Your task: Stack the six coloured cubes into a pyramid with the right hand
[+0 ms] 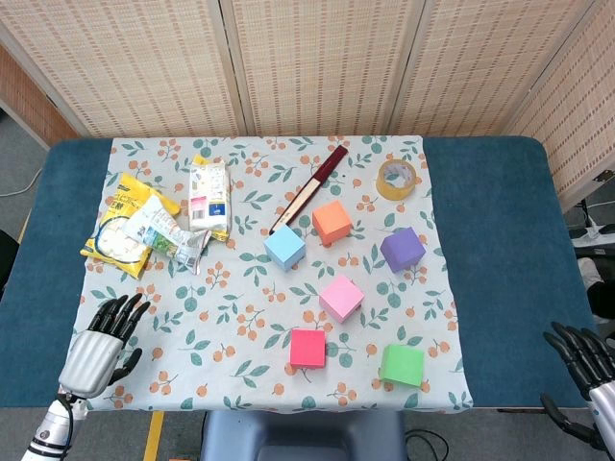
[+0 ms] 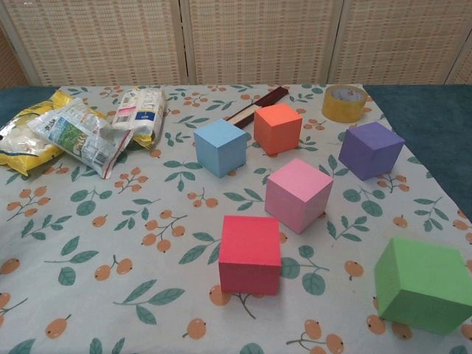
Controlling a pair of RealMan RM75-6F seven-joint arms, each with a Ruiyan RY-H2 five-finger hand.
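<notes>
Six cubes lie apart on the floral cloth, none stacked: orange, blue, purple, pink, red and green. My right hand hangs at the lower right corner of the head view, off the cloth, fingers spread and holding nothing. My left hand hovers at the lower left by the cloth's edge, fingers apart and empty. Neither hand shows in the chest view.
Snack packets lie at the cloth's left. A white packet sits beside them. A dark folded fan lies behind the orange cube. A tape roll stands at the back right. Blue table borders the cloth.
</notes>
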